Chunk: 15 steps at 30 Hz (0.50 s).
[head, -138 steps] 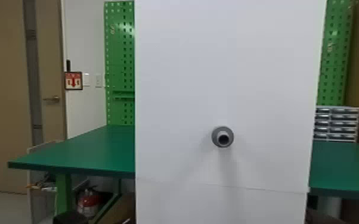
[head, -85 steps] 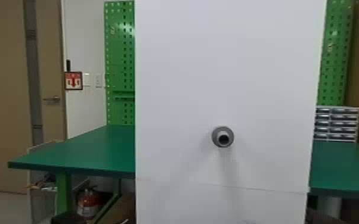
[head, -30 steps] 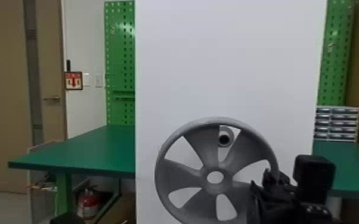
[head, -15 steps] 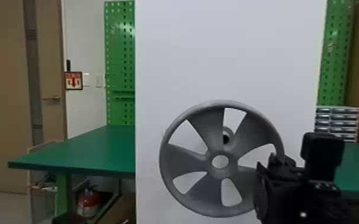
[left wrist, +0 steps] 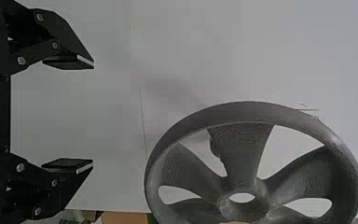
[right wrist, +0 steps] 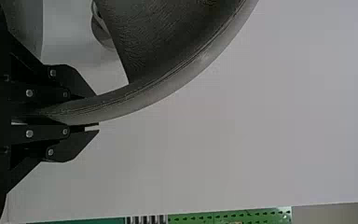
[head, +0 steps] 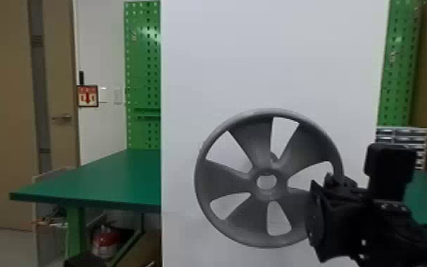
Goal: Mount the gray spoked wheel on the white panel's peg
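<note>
One wheel, five spokes, two grippers, one white panel, one extinguisher, and apparently one peg.

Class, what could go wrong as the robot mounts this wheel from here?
The hub appears below the peg in the head view, so pushing now might jam a spoke against it. The right gripper holds the wheel by one side of its rim, so contact could twist it. The open left gripper offers no support.

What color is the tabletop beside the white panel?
Green, clearest in the head view.
</note>
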Tool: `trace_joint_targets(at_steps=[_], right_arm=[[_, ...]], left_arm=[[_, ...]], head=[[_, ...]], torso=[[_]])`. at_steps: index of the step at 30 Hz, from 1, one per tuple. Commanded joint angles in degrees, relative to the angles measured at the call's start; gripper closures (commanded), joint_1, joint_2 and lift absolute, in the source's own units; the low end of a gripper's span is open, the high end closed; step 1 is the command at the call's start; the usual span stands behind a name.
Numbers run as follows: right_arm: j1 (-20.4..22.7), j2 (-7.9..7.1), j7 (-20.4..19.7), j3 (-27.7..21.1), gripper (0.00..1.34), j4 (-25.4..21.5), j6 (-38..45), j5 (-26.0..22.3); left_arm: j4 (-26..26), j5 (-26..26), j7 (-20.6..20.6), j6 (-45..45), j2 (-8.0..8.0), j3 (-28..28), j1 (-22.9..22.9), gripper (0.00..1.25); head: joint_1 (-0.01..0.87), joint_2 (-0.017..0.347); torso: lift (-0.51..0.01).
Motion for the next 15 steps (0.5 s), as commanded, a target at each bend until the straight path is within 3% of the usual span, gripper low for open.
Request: trace_joint_targets(at_steps=[1,15], right_arm=[[-0.83,0.0,-1.01,0.07,1.18,-0.1,0.5,-1.14],[-2.5,0.09,-3.82,0.42,1.18,-0.01,1.29,-2.37]], left_arm=[[0.0,0.0,0.01,0.03,0.0,-0.19,-0.09,0.5],[0.0,-0.09,0.19,0.03,0.18,-0.63,-0.35,0.5]], head=[[0.123,-0.008],[0.123,-0.008]], torso=[[-0.402],[-0.402]])
